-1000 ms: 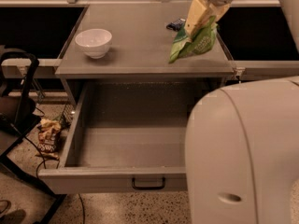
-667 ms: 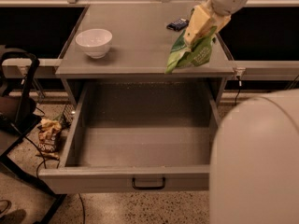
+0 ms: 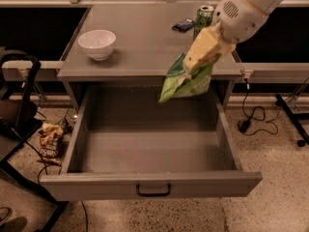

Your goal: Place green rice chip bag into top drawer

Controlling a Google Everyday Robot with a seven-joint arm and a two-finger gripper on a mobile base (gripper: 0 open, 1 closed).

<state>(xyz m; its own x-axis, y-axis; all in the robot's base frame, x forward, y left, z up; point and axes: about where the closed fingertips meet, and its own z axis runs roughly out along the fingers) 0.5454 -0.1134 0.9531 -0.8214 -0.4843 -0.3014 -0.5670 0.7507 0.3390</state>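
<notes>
My gripper (image 3: pixel 200 57) hangs at the upper right, over the cabinet's front edge, shut on the green rice chip bag (image 3: pixel 186 83). The bright green glossy bag dangles from the pale fingers (image 3: pixel 205 47) above the back right part of the top drawer (image 3: pixel 149 151). This wide grey drawer is pulled fully open and shows a bare floor. Its black bar handle (image 3: pixel 153 191) sits at the centre of the front panel.
On the cabinet top (image 3: pixel 140 37) stand a white bowl (image 3: pixel 97 43) at the left, a green drink can (image 3: pixel 204 17) and a small dark object (image 3: pixel 184 25) at the back right. A brown-and-orange snack bag (image 3: pixel 49 140) lies on the floor at the left, beside a black frame (image 3: pixel 19 100).
The arm has carried the bag forward and down, from over the cabinet top to above the open drawer. The view has opened up, and the drink can now shows.
</notes>
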